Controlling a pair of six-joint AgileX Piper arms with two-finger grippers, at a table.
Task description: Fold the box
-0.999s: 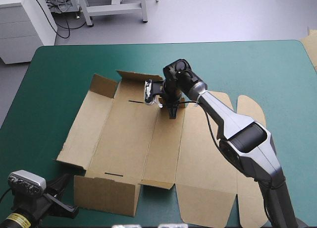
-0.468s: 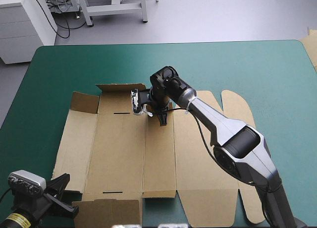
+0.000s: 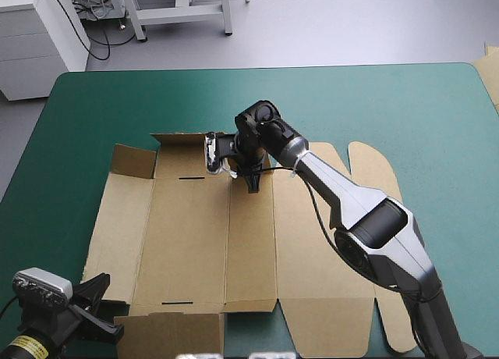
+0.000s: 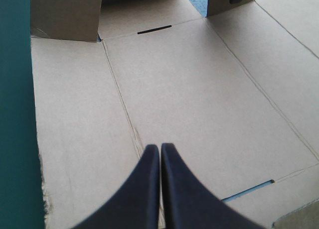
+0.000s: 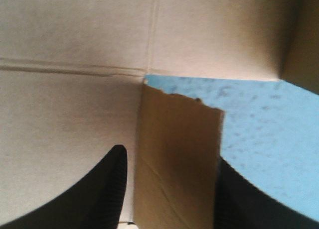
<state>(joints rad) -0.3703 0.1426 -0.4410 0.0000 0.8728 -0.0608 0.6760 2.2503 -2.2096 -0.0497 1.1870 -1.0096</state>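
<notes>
The box lies nearly flat on the surface, left of centre. The right end effector, spread open around a far flap (nothing gripped), could crease it if it shuts off-centre. The left end effector is pinched together, empty.

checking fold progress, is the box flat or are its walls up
Mostly flat: the box lies spread on the table; only the far end flaps and a near one stand raised.
</notes>
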